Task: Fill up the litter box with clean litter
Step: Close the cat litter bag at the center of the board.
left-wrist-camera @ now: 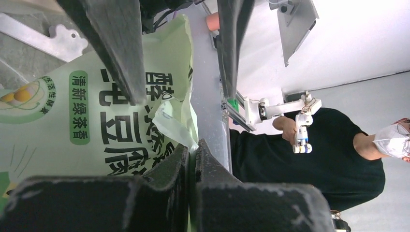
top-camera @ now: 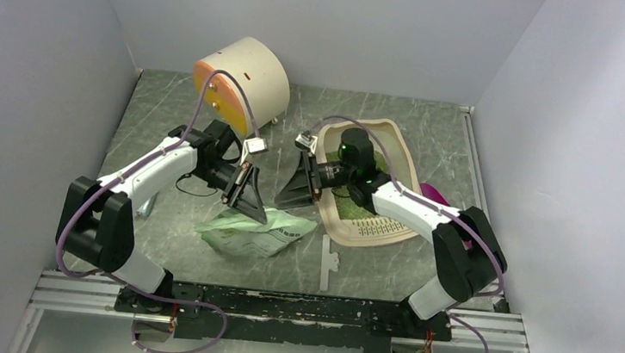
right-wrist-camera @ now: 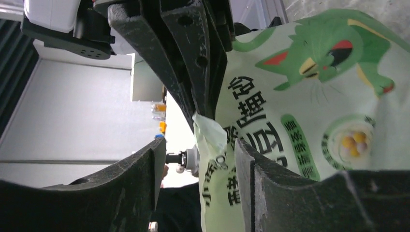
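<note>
The beige litter box (top-camera: 401, 147) lies right of centre, and a patch of green clean litter (top-camera: 345, 200) shows in it under the right arm. The light-green printed bag (top-camera: 257, 231) sags onto the table between the arms. My left gripper (top-camera: 259, 213) is shut on the bag's top edge (left-wrist-camera: 180, 121), its jaws pressed together on the thin film (left-wrist-camera: 193, 151). My right gripper (top-camera: 283, 200) faces it, open (right-wrist-camera: 200, 155), with the bag's edge (right-wrist-camera: 211, 140) hanging loose between its fingers, close to the right-hand finger (right-wrist-camera: 244, 159). The bag's face (right-wrist-camera: 309, 106) fills the right half of that view.
A cream half-cylinder cabinet with an orange face (top-camera: 245, 79) stands at the back left. A magenta scoop (top-camera: 435, 193) peeks out behind the right arm. A white plastic strip (top-camera: 329, 260) lies near the front edge. Grey walls close in three sides.
</note>
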You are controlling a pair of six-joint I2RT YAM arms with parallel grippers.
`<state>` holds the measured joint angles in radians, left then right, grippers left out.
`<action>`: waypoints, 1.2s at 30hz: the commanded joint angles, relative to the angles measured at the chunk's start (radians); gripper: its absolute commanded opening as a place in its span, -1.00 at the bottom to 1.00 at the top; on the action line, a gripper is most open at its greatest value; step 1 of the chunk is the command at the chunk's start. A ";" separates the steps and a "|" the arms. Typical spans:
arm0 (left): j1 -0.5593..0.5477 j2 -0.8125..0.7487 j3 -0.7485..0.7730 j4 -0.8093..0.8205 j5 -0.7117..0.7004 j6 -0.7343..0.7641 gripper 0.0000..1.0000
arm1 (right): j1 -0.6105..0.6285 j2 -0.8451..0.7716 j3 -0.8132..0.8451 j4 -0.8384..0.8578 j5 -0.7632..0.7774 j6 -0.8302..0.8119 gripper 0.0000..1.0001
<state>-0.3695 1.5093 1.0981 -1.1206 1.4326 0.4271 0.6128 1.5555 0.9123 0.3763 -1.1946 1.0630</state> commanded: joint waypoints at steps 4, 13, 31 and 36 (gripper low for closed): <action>0.017 -0.022 0.000 0.059 -0.047 -0.062 -0.91 | 0.082 0.063 0.063 -0.074 -0.047 -0.074 -0.25; 0.053 -0.044 -0.004 0.095 -0.083 -0.105 -0.91 | 0.053 0.042 -0.053 0.176 -0.105 0.151 -1.00; -0.141 -0.497 0.000 0.472 -0.837 -0.208 0.94 | 0.031 0.136 0.010 0.066 -0.016 0.142 -1.00; -0.254 -0.579 -0.101 0.483 -0.970 -0.134 0.94 | 0.029 0.154 0.014 0.084 -0.011 0.160 -1.00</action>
<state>-0.5556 0.9436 1.0660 -0.7002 0.6491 0.2432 0.6472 1.6890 0.9020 0.4652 -1.2217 1.2263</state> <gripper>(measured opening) 0.968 0.009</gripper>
